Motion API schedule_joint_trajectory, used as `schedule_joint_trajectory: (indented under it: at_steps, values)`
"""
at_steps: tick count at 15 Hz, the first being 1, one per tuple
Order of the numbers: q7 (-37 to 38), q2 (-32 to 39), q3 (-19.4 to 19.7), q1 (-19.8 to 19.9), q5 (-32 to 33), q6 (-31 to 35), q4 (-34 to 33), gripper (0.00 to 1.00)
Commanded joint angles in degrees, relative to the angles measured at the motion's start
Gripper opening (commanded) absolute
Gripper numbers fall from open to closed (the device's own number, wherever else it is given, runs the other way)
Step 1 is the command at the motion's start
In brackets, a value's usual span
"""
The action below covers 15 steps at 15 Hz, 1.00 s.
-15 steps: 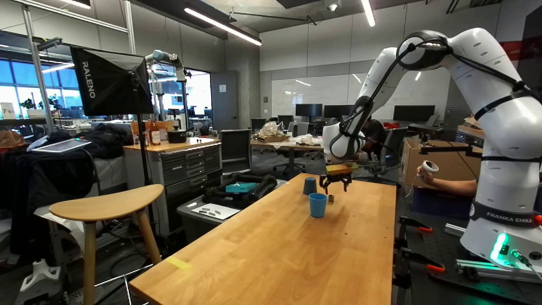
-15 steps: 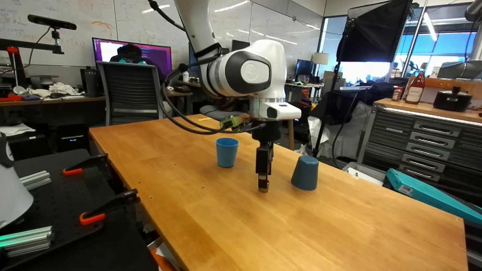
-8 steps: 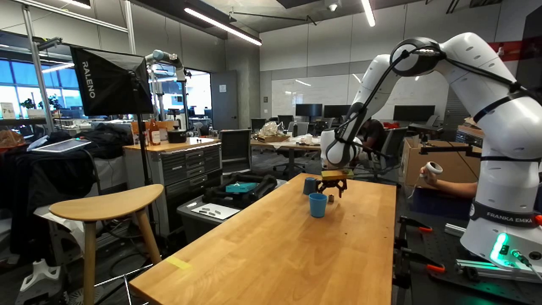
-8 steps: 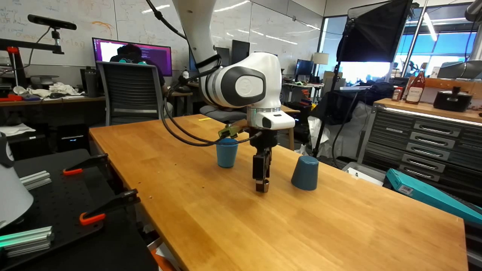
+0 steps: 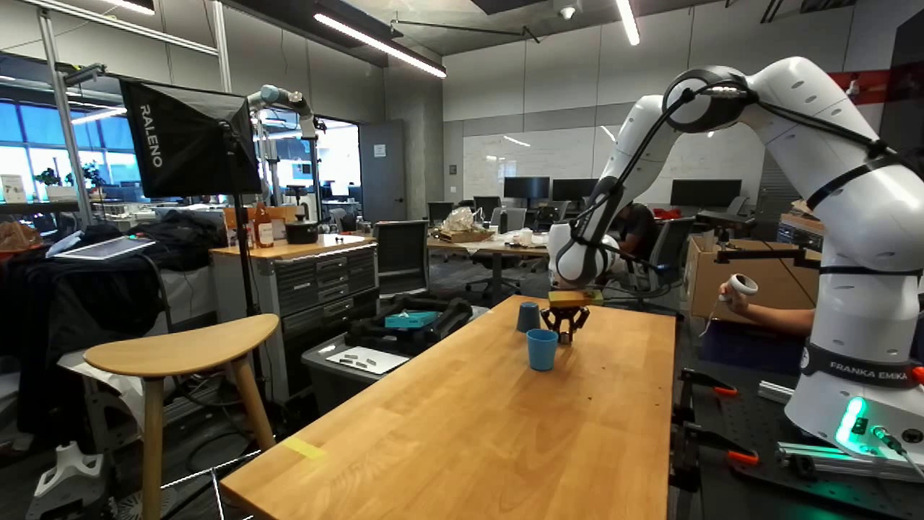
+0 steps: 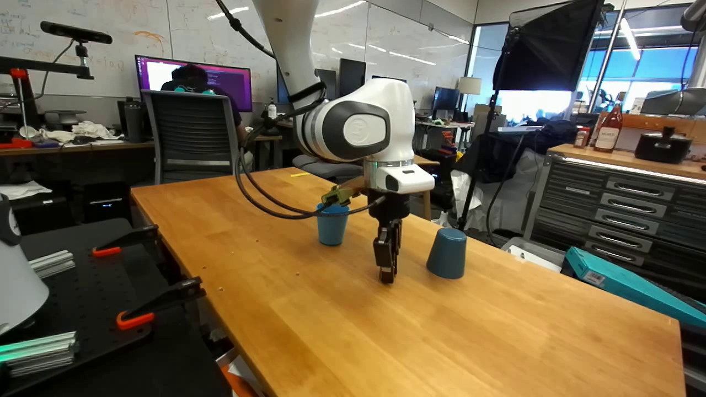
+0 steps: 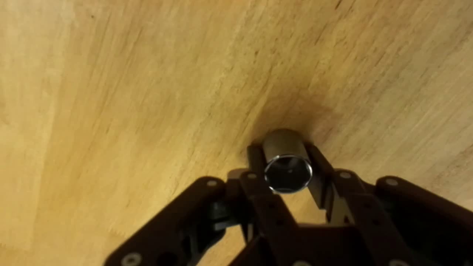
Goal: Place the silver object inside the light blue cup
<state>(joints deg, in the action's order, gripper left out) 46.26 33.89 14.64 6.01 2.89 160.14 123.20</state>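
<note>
The silver object (image 7: 283, 143), a short hollow cylinder with a shiny rim, stands upright on the wooden table. My gripper (image 7: 286, 159) is shut on it, one finger against each side in the wrist view. The gripper (image 5: 567, 336) also shows low over the table in an exterior view, where its fingers mostly hide the silver object. The light blue cup (image 5: 541, 350) stands upright with its mouth up, a short way from the gripper (image 6: 388, 275). Part of the light blue cup's (image 6: 331, 229) rim is covered by the arm's cable in an exterior view.
A darker blue cup (image 6: 447, 253) stands upside down close to the gripper, on the other side from the light blue cup. Black clamps with orange tips (image 6: 135, 320) grip the table edge (image 6: 220, 325). A cable loop (image 6: 276, 207) hangs from the arm.
The gripper has come down around the silver object, and its fingers have moved from wide apart to against the object's sides. Both cups have stayed in place.
</note>
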Motion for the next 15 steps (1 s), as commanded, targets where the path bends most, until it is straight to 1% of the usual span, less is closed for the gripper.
schedule_joint_trajectory:
  at_steps: [1,2,5,9,11,13,15]
  values:
    - [-1.3,1.45,3.07,-2.36,-1.38,1.46,-0.83,0.09]
    - [-1.49,1.31,3.22,-2.34,-1.32,1.11,-0.74,0.12]
    - [-2.62,-0.01,2.88,-1.93,-1.64,-0.26,-0.24,0.11]
    - [-7.21,-8.39,0.72,-1.54,-2.24,-2.65,3.72,0.11]
    - [-10.67,-12.07,-1.07,-0.69,-3.31,-6.79,2.79,0.11]
    - [-14.9,-15.5,-3.55,0.12,-5.93,-12.05,2.3,0.11]
    - [-18.57,-17.87,-5.36,0.03,-8.84,-17.38,1.82,0.11]
